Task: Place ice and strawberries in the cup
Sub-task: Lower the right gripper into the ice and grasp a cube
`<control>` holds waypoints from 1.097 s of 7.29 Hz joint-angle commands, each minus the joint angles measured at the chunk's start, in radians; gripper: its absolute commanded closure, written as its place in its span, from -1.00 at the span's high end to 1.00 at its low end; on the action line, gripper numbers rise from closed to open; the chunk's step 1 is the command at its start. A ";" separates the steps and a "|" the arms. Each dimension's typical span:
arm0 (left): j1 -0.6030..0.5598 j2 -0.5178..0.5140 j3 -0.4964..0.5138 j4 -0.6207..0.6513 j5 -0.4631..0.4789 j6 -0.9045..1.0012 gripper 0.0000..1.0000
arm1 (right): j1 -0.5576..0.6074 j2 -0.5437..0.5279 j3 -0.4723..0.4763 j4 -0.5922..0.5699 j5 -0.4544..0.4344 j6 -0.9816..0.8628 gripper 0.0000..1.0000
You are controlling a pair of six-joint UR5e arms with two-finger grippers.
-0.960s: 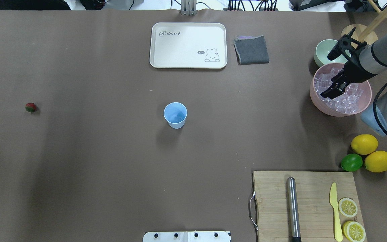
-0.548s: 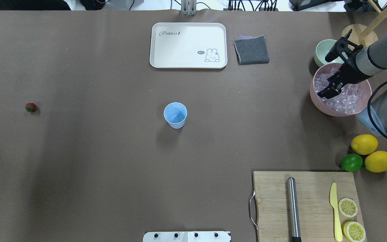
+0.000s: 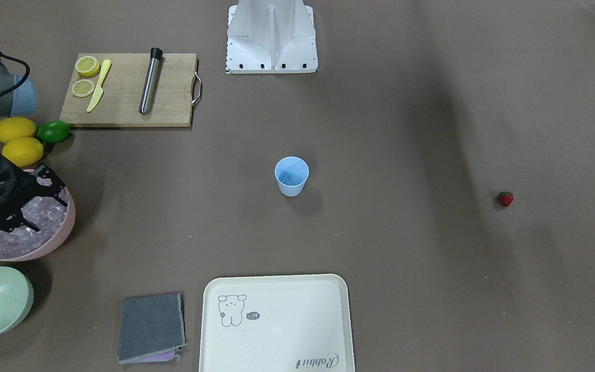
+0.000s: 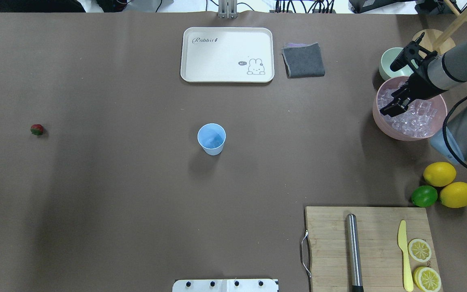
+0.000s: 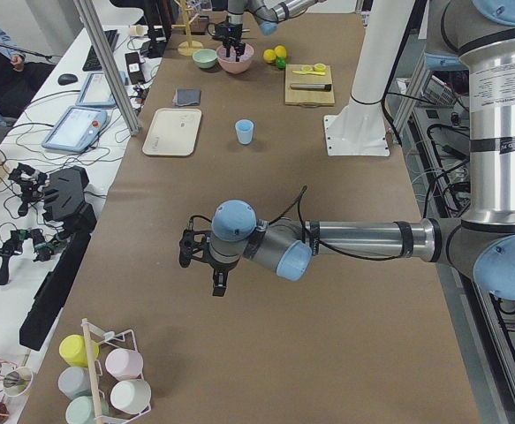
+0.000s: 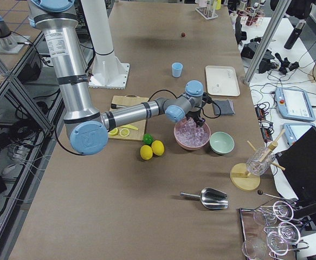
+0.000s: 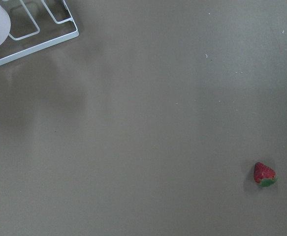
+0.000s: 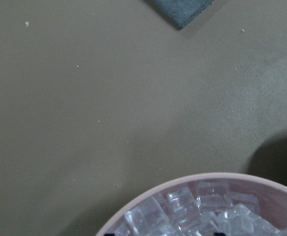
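The light blue cup stands upright in the middle of the table, also seen in the front view. The strawberry lies alone far to the left and shows in the left wrist view. The ice fills a pink bowl at the far right. My right gripper hangs over the bowl's left part, jaws apart, with ice below it. My left gripper shows only in the exterior left view, above bare table; I cannot tell its state.
A pale green bowl sits behind the pink bowl. A white tray and grey cloth lie at the back. Lemons, a lime and a cutting board with a metal rod, knife and lemon slices are front right.
My right gripper has shifted a little toward the left rim of the pink bowl. The cup and the strawberry have not moved.
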 commanded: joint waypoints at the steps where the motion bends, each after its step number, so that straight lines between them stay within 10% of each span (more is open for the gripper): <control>1: 0.000 0.000 -0.001 0.000 0.000 0.000 0.95 | -0.005 -0.002 -0.003 0.001 -0.011 0.001 0.39; 4: 0.000 -0.006 -0.001 0.000 0.000 -0.002 0.95 | -0.005 -0.010 -0.002 0.003 -0.017 0.001 -0.31; 8: 0.000 -0.003 -0.001 0.000 -0.002 0.000 0.95 | -0.002 -0.010 0.029 -0.004 -0.025 0.003 -0.69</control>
